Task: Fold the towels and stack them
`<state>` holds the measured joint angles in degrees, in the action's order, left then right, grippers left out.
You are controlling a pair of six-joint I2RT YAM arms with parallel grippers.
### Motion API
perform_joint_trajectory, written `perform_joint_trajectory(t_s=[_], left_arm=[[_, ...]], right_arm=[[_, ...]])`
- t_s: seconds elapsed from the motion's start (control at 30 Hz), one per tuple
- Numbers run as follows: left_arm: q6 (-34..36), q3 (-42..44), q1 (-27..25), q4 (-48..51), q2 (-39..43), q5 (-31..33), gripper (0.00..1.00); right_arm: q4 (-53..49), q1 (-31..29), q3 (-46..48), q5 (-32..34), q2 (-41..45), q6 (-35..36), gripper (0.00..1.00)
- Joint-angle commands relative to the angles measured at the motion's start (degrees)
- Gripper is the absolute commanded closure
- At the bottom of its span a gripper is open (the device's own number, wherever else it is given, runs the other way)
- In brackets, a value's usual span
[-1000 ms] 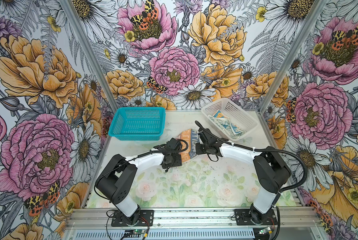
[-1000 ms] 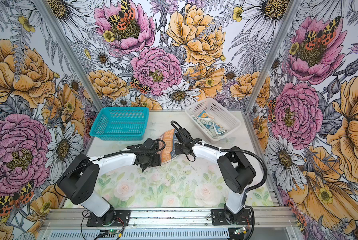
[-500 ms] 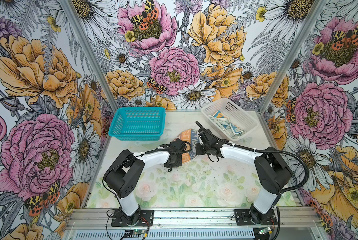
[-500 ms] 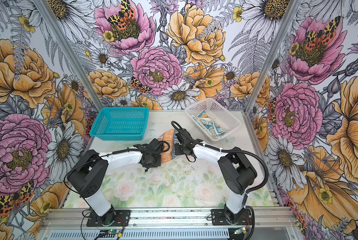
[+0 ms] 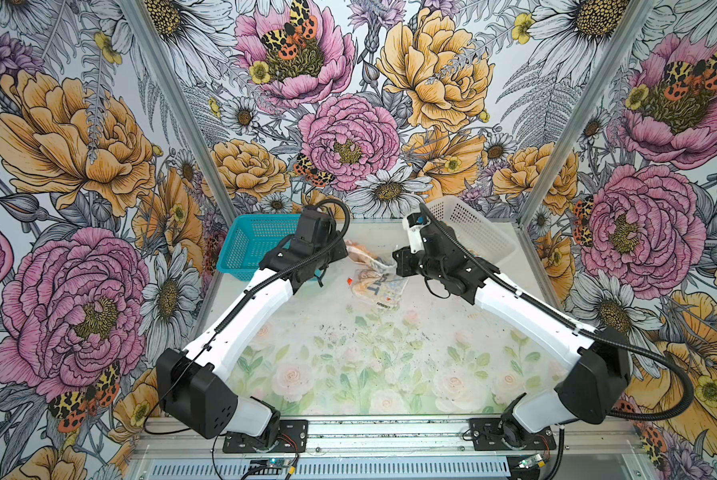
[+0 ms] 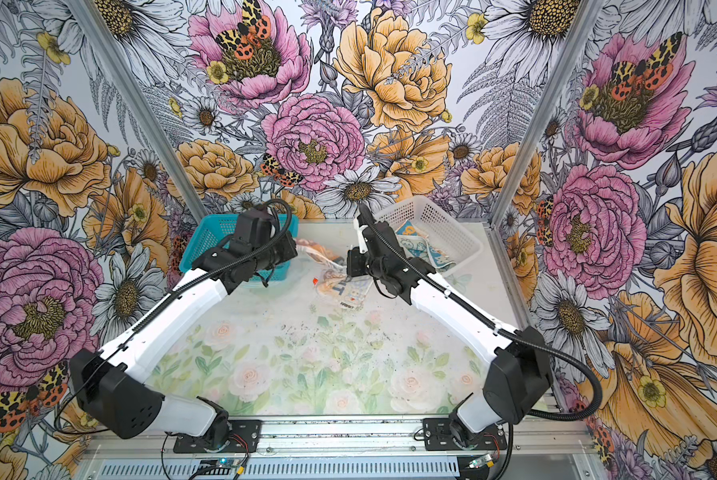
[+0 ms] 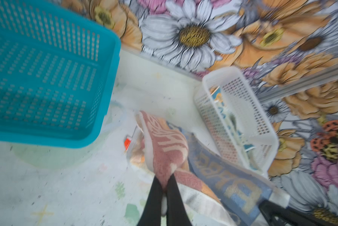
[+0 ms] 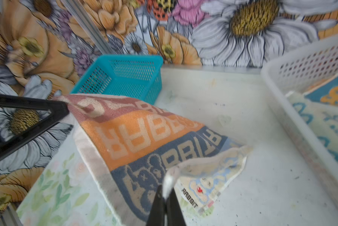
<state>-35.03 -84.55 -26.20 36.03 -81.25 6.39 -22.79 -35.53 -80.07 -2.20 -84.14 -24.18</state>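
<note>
Snapping shut, the left tool has just gone from wide open to clamped on the pink-striped edge of the lettered towel. The right tool hasn't changed: it's pinched tight on the cream corner, same as a second ago. Both arms have come up and pulled apart, so the towel that lay bunched low on the table now hangs between them. Its upper edge is slung from one tool to the other, and its lower part droops towards the table, near the back and between the two baskets.

That's the two-point hold I'd say they need. With two corners held, the cloth can be stretched and laid flat for a fold. It's slack and creased for now, no fold made, no stack that I can see.

More towels wait in the white basket back right, well clear of the held one. The teal basket sits back left, just beside the left arm.

The table wears a pale rose-and-leaf print, dusted with dark specks through the middle. Around it stand walls papered in huge pink and orange blooms, with bare metal posts at the corners.
</note>
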Motion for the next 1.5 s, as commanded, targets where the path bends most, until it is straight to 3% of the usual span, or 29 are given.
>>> perform_joint_trajectory(t_s=[0.0,0.13,0.37,0.5,0.6,0.67,0.73,0.77,0.9,1.03,1.27,1.47], left_arm=[[2.4,-5.5,-0.2,0.8,0.3,-1.3,1.0],[5.0,-11.5,-4.0,1.2,3.5,1.0,1.0],[10.0,-20.1,-18.7,4.2,8.3,10.7,1.0],[9.0,-22.6,-22.7,5.1,9.8,12.7,1.0],[8.5,-24.5,-21.6,6.5,9.5,13.4,1.0],[7.0,-25.3,-17.0,9.0,7.8,11.9,1.0],[4.0,-23.0,-10.5,9.6,6.5,6.4,1.0],[2.8,-20.9,-7.4,9.4,5.8,3.0,1.0],[3.8,-12.9,-0.4,7.5,1.4,0.9,1.0],[3.7,-6.8,4.5,3.4,-5.2,-4.2,1.0],[5.2,-4.6,5.5,0.1,-14.2,-3.6,1.0],[4.7,1.9,2.2,-1.2,-13.2,-1.7,1.0]], right_arm=[[-2.8,0.4,-5.8,1.8,5.3,4.2,1.0],[-5.0,0.3,-10.4,0.5,11.1,6.9,1.0],[-9.8,-2.7,-15.3,-5.2,21.8,11.6,1.0],[-13.2,-3.4,-19.3,-4.4,24.0,11.8,1.0],[-15.8,-2.9,-21.6,-1.0,22.8,11.6,1.0],[-17.0,-1.4,-22.0,0.4,20.4,11.6,1.0],[-17.8,0.8,-21.5,1.5,17.5,10.7,1.0],[-18.0,2.5,-20.9,0.6,15.2,9.9,1.0],[-17.6,9.2,-18.1,-4.8,4.9,5.6,1.0],[-15.1,11.6,-17.0,-7.9,-5.5,4.6,1.0],[-9.5,15.3,-15.3,-13.6,-18.2,2.5,1.0],[-5.6,15.3,-4.2,-16.2,-15.0,1.2,1.0]])
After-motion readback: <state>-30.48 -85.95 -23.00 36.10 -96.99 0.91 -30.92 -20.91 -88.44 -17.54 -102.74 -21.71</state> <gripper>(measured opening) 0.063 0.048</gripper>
